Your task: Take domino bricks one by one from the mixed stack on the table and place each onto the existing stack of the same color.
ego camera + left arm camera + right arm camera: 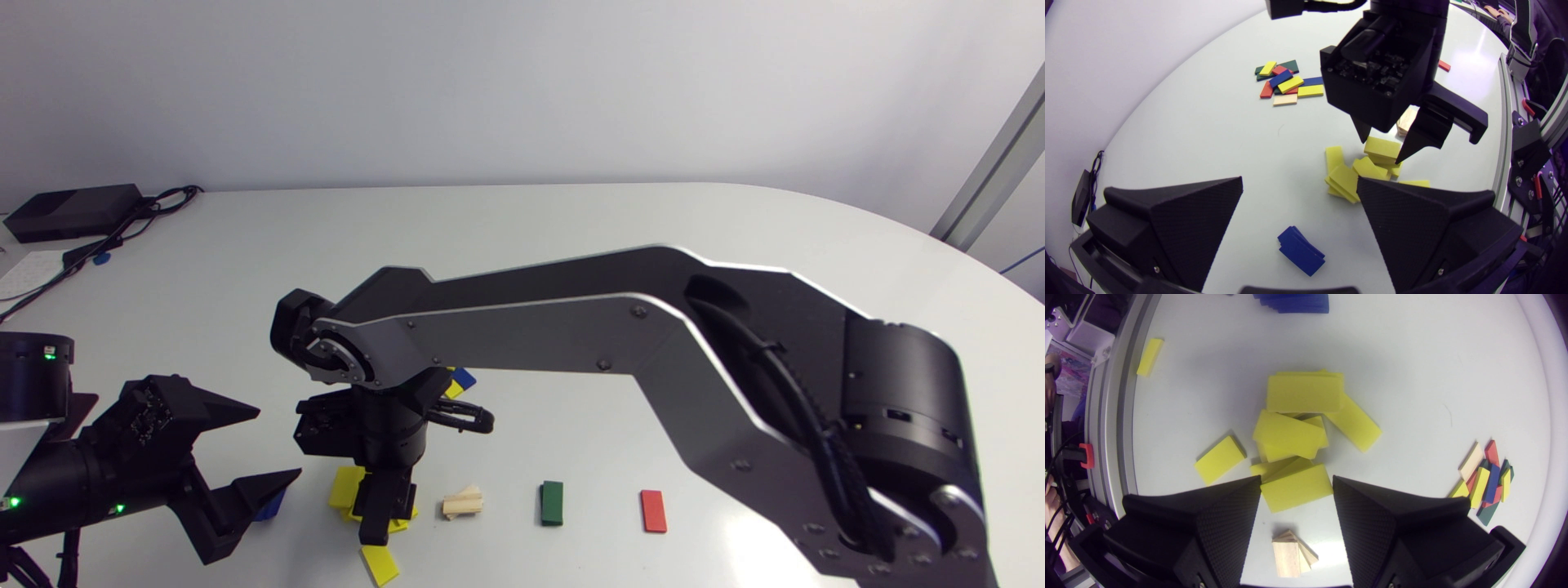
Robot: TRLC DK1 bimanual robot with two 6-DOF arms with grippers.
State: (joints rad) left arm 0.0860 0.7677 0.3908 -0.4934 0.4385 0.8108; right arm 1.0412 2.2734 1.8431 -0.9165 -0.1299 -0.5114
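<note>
1. Right claw (1296, 479) pinches a yellow brick (1294, 492) between both fingers, at the top of the untidy yellow pile (1290, 435) near the front edge of the bench (571, 245).
2. Left claw (277, 445) gapes wide and empty beside the blue stack (1301, 250).
3. Mixed stack (1286, 81) lies farther in, toward the bench's middle.

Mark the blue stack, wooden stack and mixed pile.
blue stack (1301, 250), left wrist view, top brick's face.
wooden stack (1289, 557), right wrist view, top brick's face.
mixed pile (1280, 78), left wrist view, blue brick near its middle.
</note>
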